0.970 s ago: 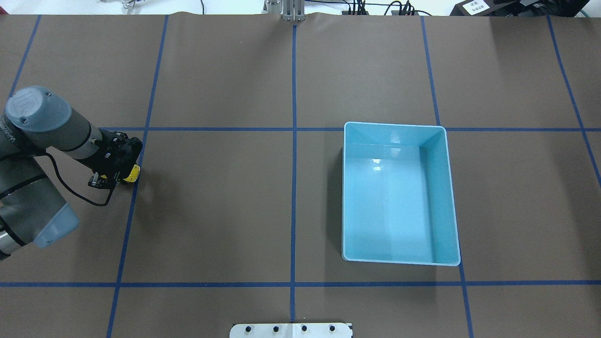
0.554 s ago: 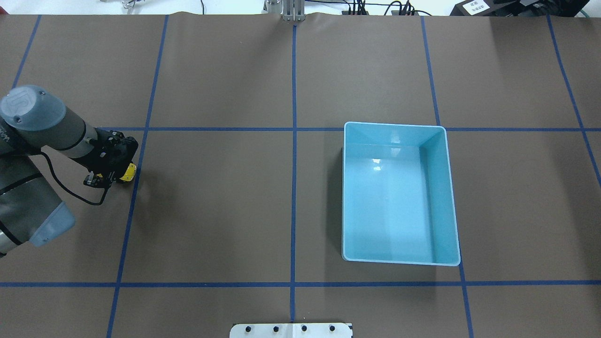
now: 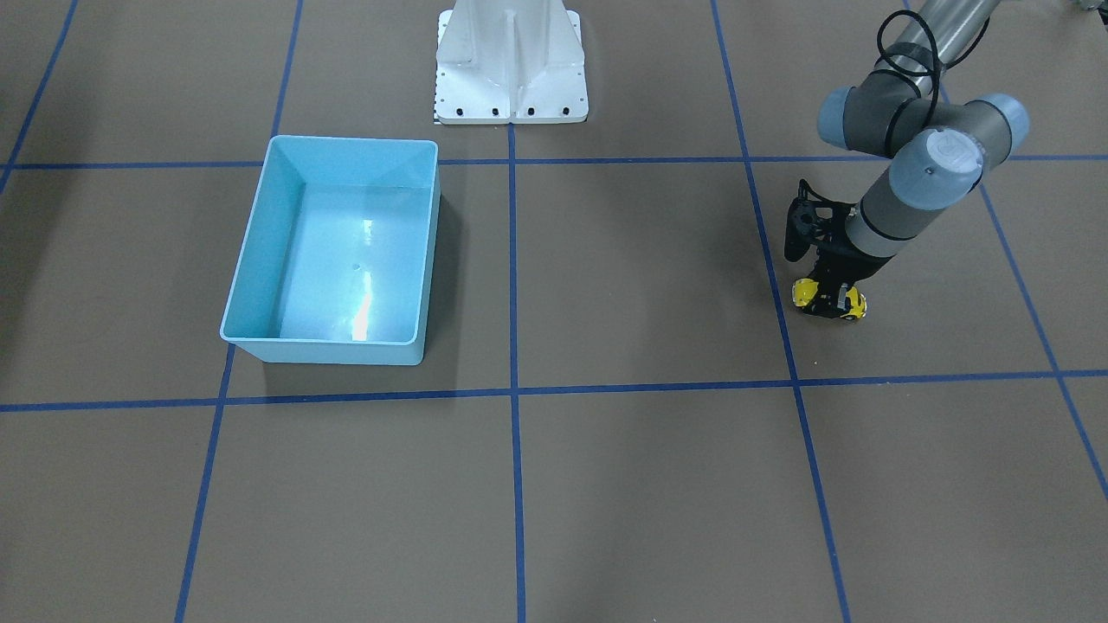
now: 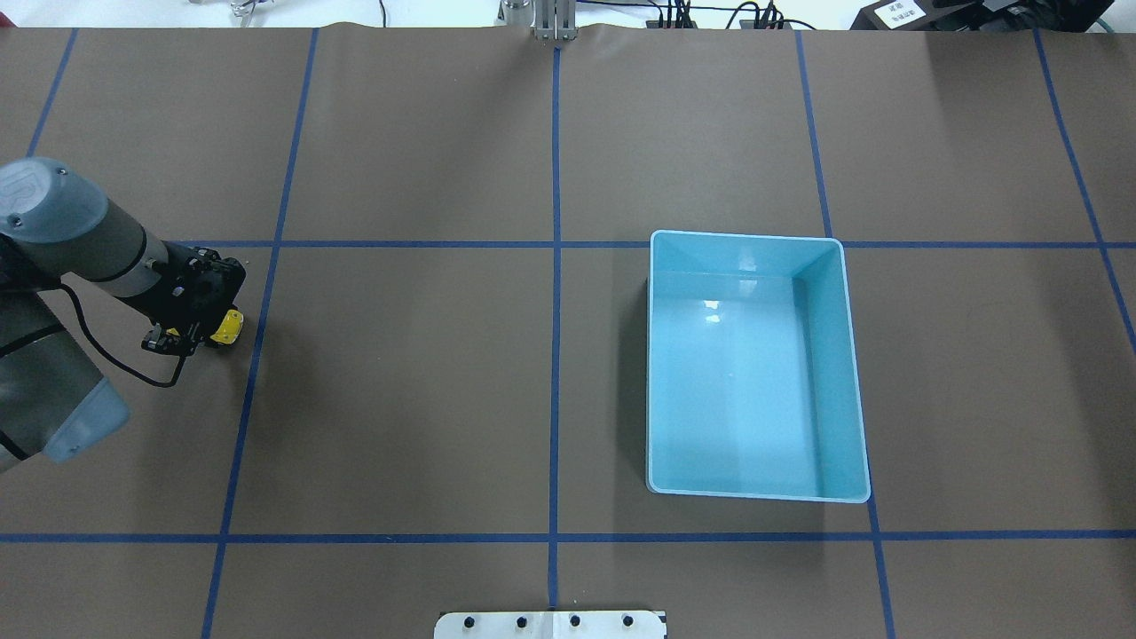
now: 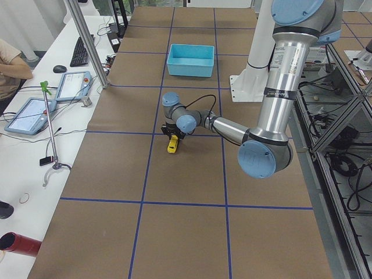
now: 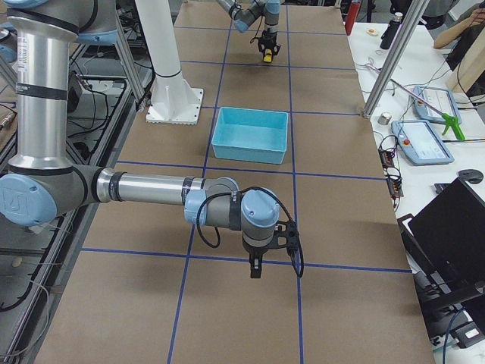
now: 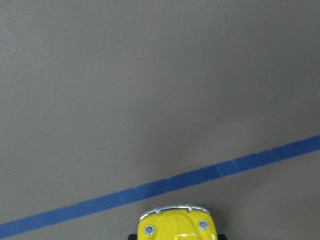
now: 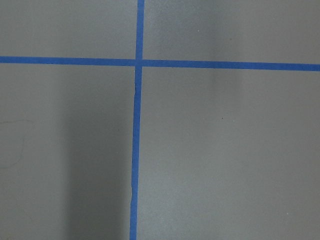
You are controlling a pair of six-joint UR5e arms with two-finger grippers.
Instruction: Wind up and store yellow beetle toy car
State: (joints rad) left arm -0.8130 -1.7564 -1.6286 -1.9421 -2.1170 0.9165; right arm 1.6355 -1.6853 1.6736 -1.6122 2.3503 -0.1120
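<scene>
Gripping the yellow beetle toy car (image 3: 805, 295), the left tool (image 3: 827, 294) points down at the table (image 3: 606, 277) with its fingers drawn in against the car's sides, a little yellow showing on each side of the black fingers in the front-facing view. The car sits directly under this tool, low at the table surface. Whether its wheels press on the brown covering or ride just above it, I cannot tell. In the left wrist view only the car's rounded nose, silver bumper and two small lamps show at the bottom edge, and dark parts of the tool flank it there. Just ahead of that nose, a blue tape line (image 7: 200, 175) crosses the table at a slant, close to the car but not touching it.

The light-blue bin (image 3: 260, 260) stands well apart from the left tool, far off toward the robot's right side, beyond the middle tape line, with its open top up and nothing inside.

The right tool (image 6: 256, 267) hangs over the table well away from both the bin and the car, near a crossing of tape lines. It shows only from the right side camera, so I cannot tell how far apart its fingers are, but it has nothing in them.
</scene>
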